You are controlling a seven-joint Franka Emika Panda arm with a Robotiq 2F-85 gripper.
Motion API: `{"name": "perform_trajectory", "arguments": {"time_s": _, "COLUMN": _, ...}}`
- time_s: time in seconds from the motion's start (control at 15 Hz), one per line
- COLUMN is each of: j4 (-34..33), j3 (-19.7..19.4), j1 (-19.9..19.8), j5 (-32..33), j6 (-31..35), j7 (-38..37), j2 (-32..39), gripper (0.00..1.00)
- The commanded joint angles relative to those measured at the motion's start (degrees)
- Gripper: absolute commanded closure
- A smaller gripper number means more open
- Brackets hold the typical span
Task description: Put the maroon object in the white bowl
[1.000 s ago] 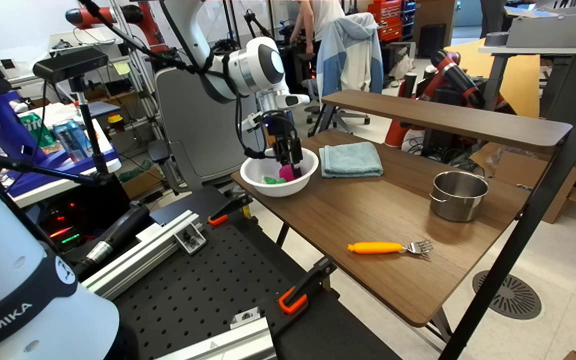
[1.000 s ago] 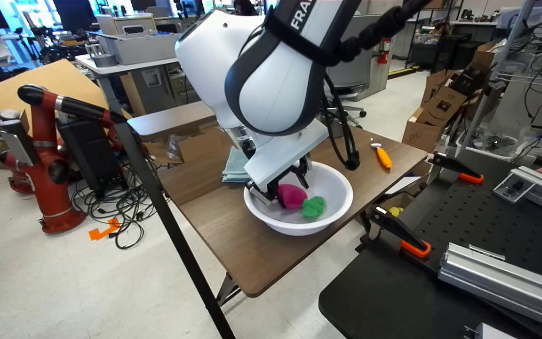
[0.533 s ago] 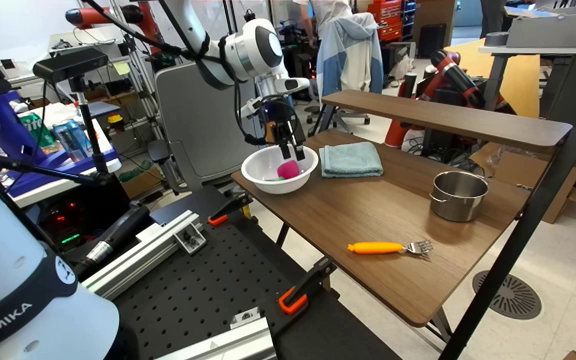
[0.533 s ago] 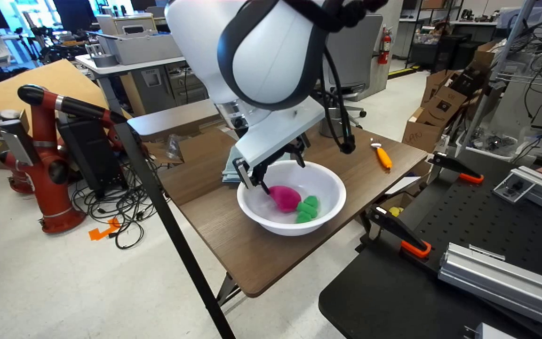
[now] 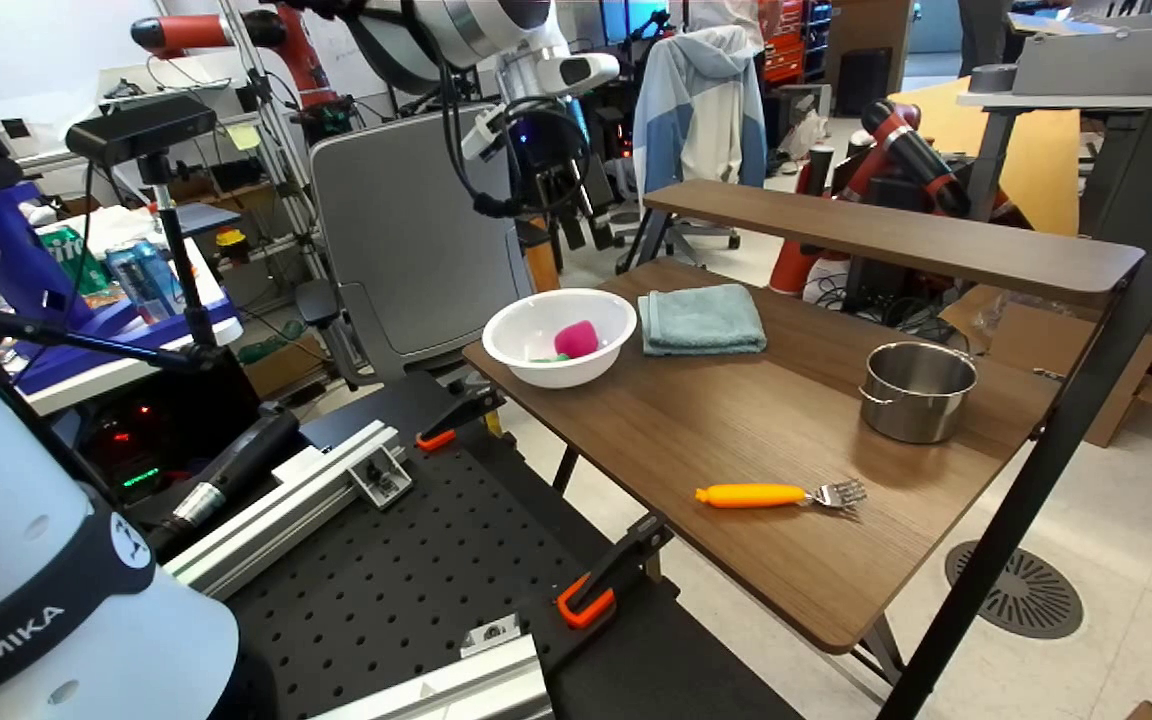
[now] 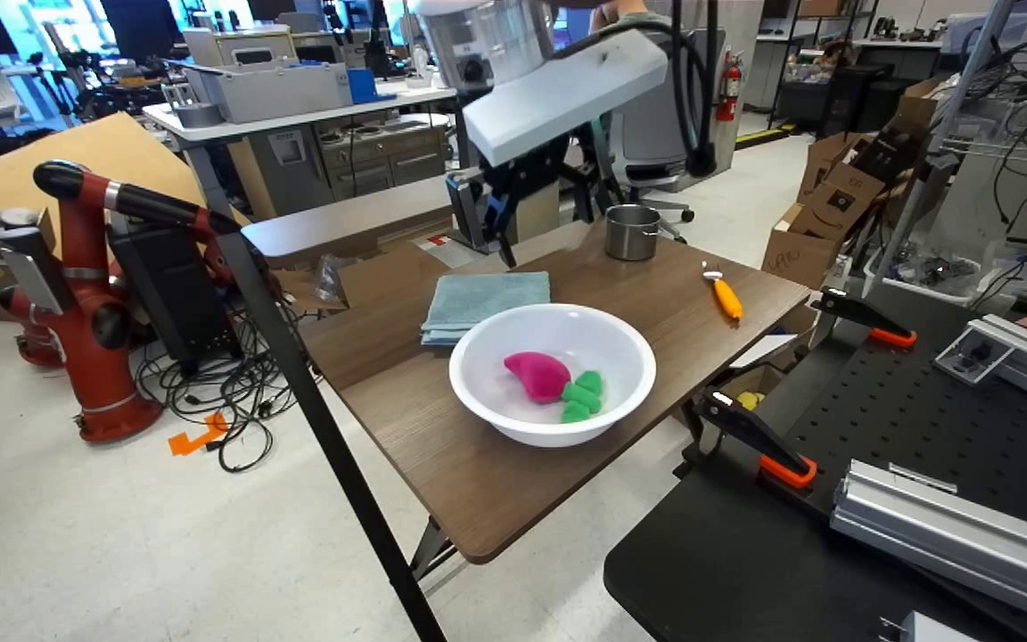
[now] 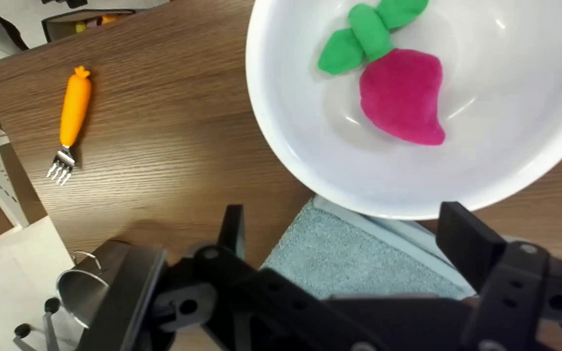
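The gripper [image 7: 348,228] (jaws spread, empty) rises away from the white bowl [image 6: 613,348], leaving the maroon object [image 6: 542,378] inside: placement seems complete.

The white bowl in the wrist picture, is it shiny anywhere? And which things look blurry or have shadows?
Wrist view: bright glints inside the white bowl, a pale sheen on the table, the dark gripper soft, probably too close to focus. In an exterior view: a small shadow by the prongs of the orange-handled fork.
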State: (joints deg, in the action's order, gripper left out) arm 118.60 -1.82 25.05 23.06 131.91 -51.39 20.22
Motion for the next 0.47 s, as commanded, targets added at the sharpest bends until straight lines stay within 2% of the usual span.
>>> {"name": "perform_trajectory", "arguments": {"time_s": 0.0, "j4": 6.3, "j3": 2.2, "j1": -2.9, "j5": 0.8, "j6": 1.9, "j7": -1.2, "j2": -7.4, "gripper": 0.00}}
{"name": "perform_trajectory", "arguments": {"time_s": 0.07, "j4": 2.7, "j3": 2.8, "j1": -3.3, "j5": 0.7, "j6": -0.3, "j7": -0.5, "j2": -4.3, "gripper": 0.00}}
{"name": "perform_trajectory", "arguments": {"time_s": 0.4, "j4": 5.5, "j3": 3.6, "j1": -4.0, "j5": 0.7, "j6": -0.3, "j7": -0.9, "j2": -6.9, "gripper": 0.00}}
